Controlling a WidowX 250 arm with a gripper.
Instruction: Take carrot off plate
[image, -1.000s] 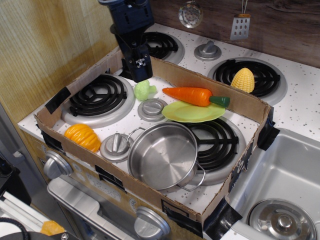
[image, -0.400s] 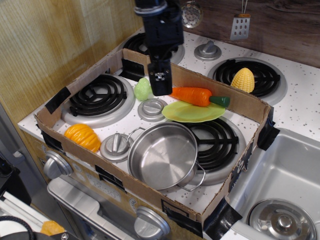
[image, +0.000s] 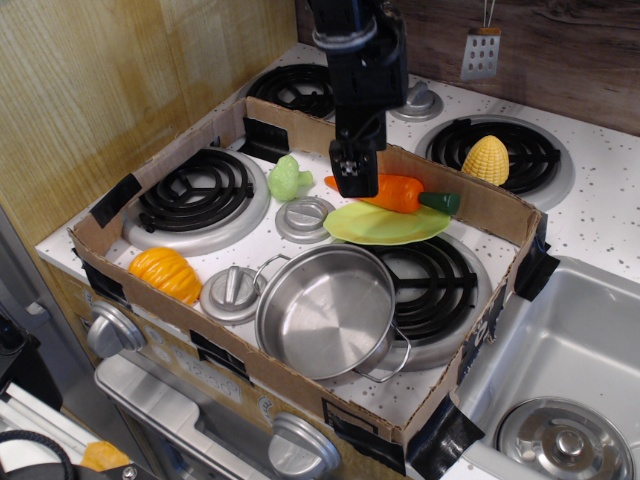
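Observation:
The orange carrot (image: 400, 192) with its dark green stem end lies on the far edge of the lime-green oval plate (image: 385, 226), inside the cardboard box on the stove. My gripper (image: 356, 178) hangs from the black arm directly over the carrot's pointed left half and hides part of it. The fingers point down. The jaws are open, but I cannot tell whether they touch the carrot.
A steel pot (image: 325, 312) sits in front of the plate. A light green toy (image: 288, 180) lies left of the gripper, an orange pumpkin-like toy (image: 166, 273) at the front left. Yellow corn (image: 485, 160) rests on the back right burner. Cardboard walls (image: 470, 205) ring the work area.
The arm has moved right, from the back left wall past the light green toy, and now stands over the carrot's left half. The carrot and plate have not moved.

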